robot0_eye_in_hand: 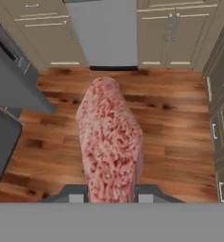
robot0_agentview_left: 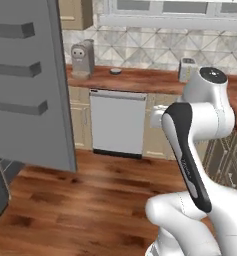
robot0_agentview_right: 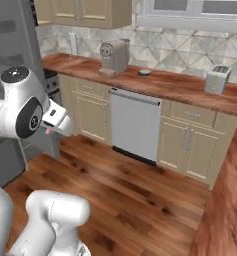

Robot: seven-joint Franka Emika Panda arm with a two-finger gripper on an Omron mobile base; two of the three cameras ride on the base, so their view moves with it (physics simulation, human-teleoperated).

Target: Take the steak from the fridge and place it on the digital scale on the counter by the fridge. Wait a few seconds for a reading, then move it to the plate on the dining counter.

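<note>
The steak [robot0_eye_in_hand: 111,142], a pinkish-red marbled slab, hangs over the wood floor with my gripper [robot0_eye_in_hand: 111,194] shut on its near end, one fingertip on each side. In the right base view a pink sliver of the steak [robot0_agentview_right: 50,131] pokes out below my white hand, beside the grey fridge [robot0_agentview_right: 10,45]. The fridge door [robot0_agentview_left: 30,85] stands open at the left. The digital scale [robot0_agentview_left: 115,71] [robot0_agentview_right: 144,72], a small round dark puck, sits on the reddish-brown counter [robot0_agentview_left: 145,80] [robot0_agentview_right: 180,87], well ahead of my gripper. The plate is out of view.
A beige coffee machine [robot0_agentview_left: 83,59] [robot0_agentview_right: 113,57] stands left of the scale and a toaster [robot0_agentview_left: 186,69] [robot0_agentview_right: 217,79] to its right. A grey dishwasher front [robot0_agentview_left: 117,122] [robot0_agentview_right: 136,122] sits below the counter. Another wood-grain worktop [robot0_agentview_right: 225,200] runs along the right.
</note>
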